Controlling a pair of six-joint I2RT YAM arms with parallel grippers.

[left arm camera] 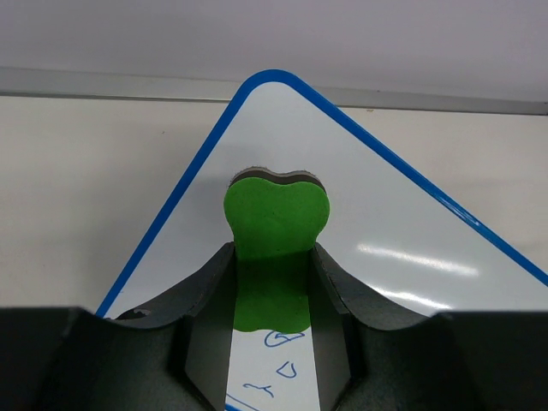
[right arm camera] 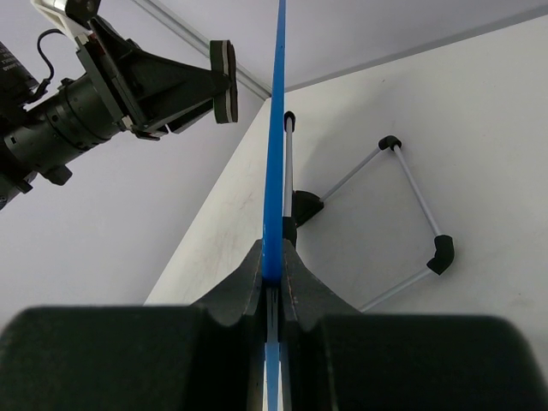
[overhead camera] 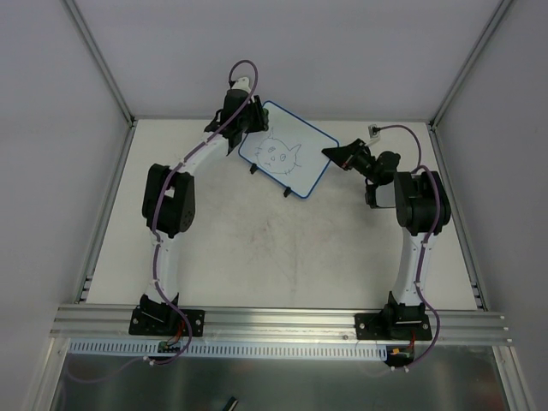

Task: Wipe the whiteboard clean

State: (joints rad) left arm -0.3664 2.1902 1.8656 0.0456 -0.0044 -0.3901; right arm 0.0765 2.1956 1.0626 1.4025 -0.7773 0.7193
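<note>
The whiteboard (overhead camera: 287, 158), white with a blue rim and a thin cat-face drawing, stands tilted at the back of the table. My right gripper (overhead camera: 334, 154) is shut on its right edge; in the right wrist view the blue rim (right arm camera: 274, 171) runs edge-on between the jaws (right arm camera: 272, 270). My left gripper (overhead camera: 241, 130) is shut on the green bone-shaped eraser (left arm camera: 276, 231), held at the board's upper left corner. In the left wrist view a corner of the board (left arm camera: 402, 223) fills the middle of the frame, with blue marks (left arm camera: 282, 338) below the eraser. The eraser (right arm camera: 224, 81) appears apart from the board surface.
The board's wire stand with black feet (right arm camera: 441, 253) rests on the table behind the board. Grey enclosure walls and a metal frame (overhead camera: 103, 60) border the table on the back and sides. An aluminium rail (overhead camera: 282, 321) carries both arm bases.
</note>
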